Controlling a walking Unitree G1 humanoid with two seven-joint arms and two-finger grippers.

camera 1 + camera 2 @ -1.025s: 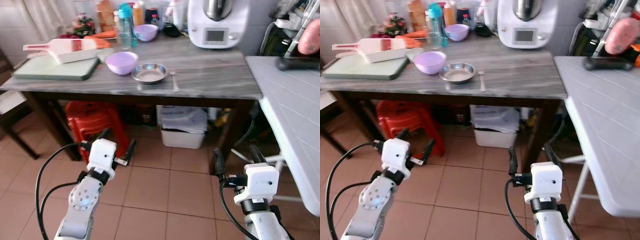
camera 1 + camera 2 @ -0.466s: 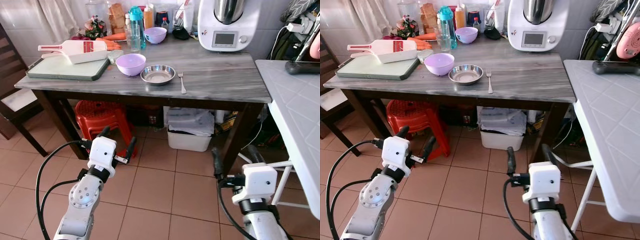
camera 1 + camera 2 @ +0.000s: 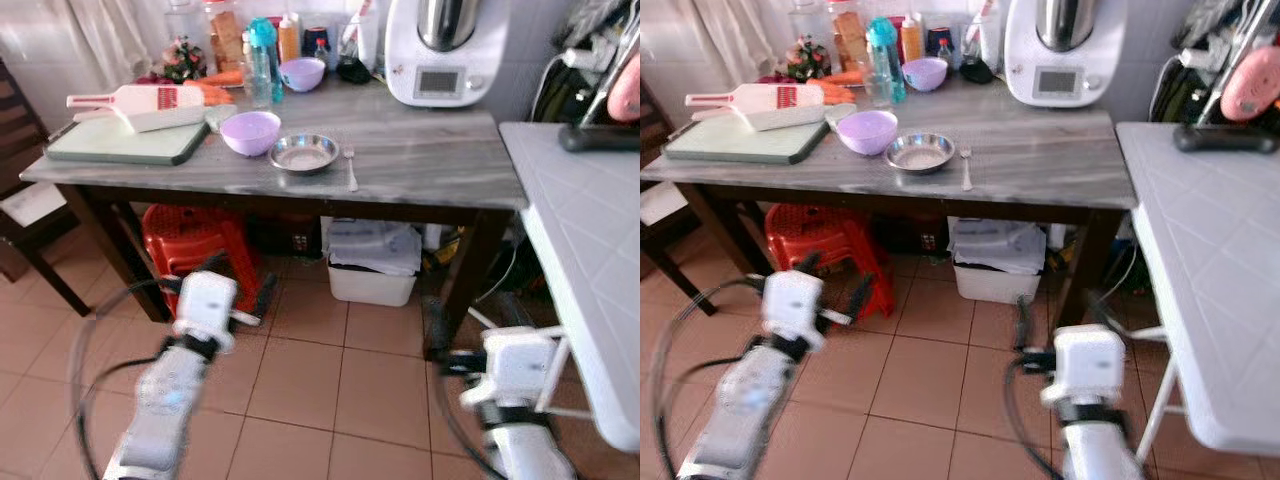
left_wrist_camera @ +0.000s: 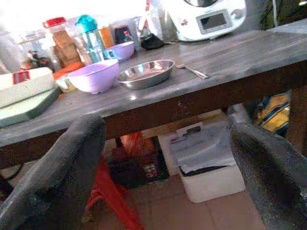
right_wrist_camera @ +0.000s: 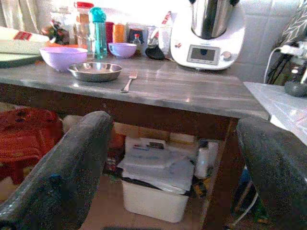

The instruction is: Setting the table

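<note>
Head views first: a grey table [image 3: 420, 170] stands ahead with a steel bowl [image 3: 303, 153] near its front edge, a fork [image 3: 350, 168] lying just beside it on the right, and a purple bowl [image 3: 250, 131] just beside it on the left. A green cutting board [image 3: 110, 142] with a white slicer [image 3: 135, 103] on it sits at the left end, bottles and a second small purple bowl [image 3: 303, 72] crowd the back, and a white kitchen machine [image 3: 443, 50] stands at the back right. A red stool [image 3: 190, 235] and a white bin [image 3: 372, 262] sit under the table. Both arms are held a little above tabletop height, well short of the table; the left gripper [image 3: 232, 290] is blurred.

Left wrist view: two black fingers [image 4: 57, 177] stand wide apart and hold nothing, with the steel bowl and purple bowl framed between them.

Right wrist view: the right gripper [image 5: 177, 163] is also spread wide and empty, the fork [image 5: 128, 81] and steel bowl lying above its gap.

Likely step: approaching the table. To do it well, the robot should stop close and square to the front edge, then keep both arms clear above the tabletop before reaching.
</note>
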